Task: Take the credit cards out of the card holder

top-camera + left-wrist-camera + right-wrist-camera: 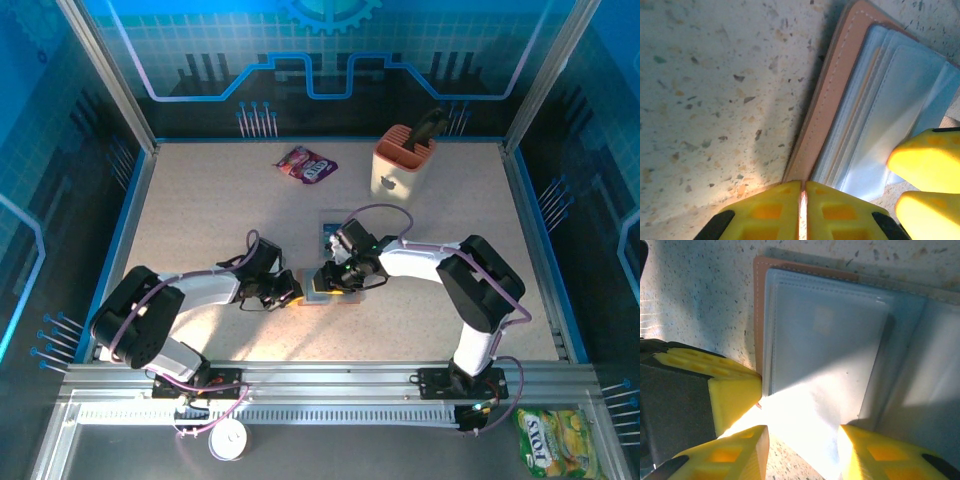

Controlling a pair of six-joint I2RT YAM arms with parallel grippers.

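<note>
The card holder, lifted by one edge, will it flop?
Probably floppy: the card holder is a thin bifold lying open, so it may hinge shut when lifted. Its glossy inner pockets look slippery. Thin, so likely light.

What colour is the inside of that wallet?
Wallet: pale grey-blue pockets, tan leather edge; clearest in right wrist view.

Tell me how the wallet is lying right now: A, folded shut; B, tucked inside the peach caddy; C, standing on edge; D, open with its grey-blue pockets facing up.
D: the wallet is spread open on the table, with its grey-blue pockets facing up.
</note>
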